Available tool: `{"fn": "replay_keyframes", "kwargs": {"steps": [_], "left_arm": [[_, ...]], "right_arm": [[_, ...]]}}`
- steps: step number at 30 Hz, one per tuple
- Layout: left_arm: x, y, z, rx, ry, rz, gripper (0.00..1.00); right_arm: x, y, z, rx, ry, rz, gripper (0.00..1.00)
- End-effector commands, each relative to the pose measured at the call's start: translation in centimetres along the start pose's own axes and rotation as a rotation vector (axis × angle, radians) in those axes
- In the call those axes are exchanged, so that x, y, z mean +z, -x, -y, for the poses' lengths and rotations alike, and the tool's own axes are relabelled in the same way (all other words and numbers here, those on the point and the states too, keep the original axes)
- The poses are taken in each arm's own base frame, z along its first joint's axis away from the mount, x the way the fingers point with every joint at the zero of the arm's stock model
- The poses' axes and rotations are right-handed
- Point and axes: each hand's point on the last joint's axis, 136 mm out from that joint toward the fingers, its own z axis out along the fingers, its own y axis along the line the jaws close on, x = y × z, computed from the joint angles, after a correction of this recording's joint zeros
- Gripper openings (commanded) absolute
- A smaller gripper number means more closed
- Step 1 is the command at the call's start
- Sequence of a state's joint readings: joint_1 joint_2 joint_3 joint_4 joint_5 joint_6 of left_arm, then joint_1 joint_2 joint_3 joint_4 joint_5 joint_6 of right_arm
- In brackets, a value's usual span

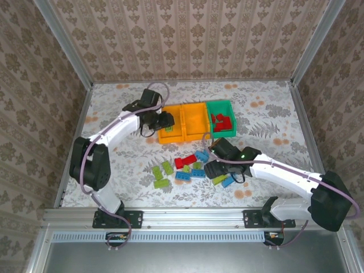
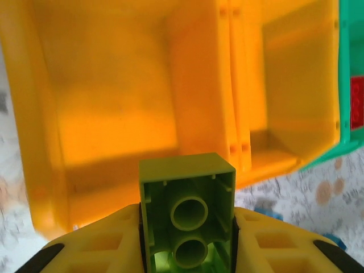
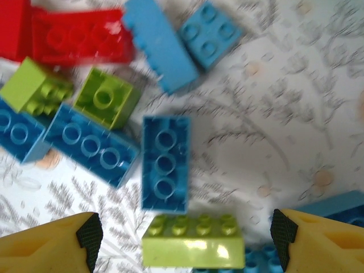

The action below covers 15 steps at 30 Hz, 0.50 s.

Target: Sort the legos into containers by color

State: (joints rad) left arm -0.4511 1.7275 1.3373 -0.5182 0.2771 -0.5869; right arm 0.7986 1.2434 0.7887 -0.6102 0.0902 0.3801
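left gripper [image 2: 187, 242] clamped across flat sides of lime brick [image 2: 187, 179], judged light, rigid, slick; right gripper [image 3: 182, 233] jaws apart.

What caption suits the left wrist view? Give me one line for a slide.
Left gripper clamps a lime green brick, hollow underside to camera, before the left orange bin.

Right gripper [image 3: 186, 239], jaws wide, flanks a lime green lego [image 3: 193, 250] beside blue legos [image 3: 165, 165]

Brick cluster [image 1: 183, 176] tightly packed; table [image 1: 267, 114] right side free.
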Motion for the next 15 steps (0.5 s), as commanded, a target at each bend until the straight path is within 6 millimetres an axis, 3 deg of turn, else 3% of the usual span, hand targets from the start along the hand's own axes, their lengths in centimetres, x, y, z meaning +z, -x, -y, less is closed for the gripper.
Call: {"fn": "replay_keyframes", "kwargs": {"steps": [1, 7, 15], "left_arm": [[1.4, 1.7, -1.3, 0.053, 0.040, 0.013, 0.35], [2.9, 2.9, -0.8, 0.061, 0.013, 0.019, 0.36], [3.3, 4.2, -0.2, 0.056, -0.009, 0.049, 0.41]], "right_arm": [[-0.1, -2.0, -0.3, 0.029, -0.033, -0.091, 0.81], [0.4, -3.9, 0.6, 0.045, -0.100, -0.177, 0.85], [1.5, -3.4, 0.3, 0.016, -0.109, -0.189, 0.88]]}}
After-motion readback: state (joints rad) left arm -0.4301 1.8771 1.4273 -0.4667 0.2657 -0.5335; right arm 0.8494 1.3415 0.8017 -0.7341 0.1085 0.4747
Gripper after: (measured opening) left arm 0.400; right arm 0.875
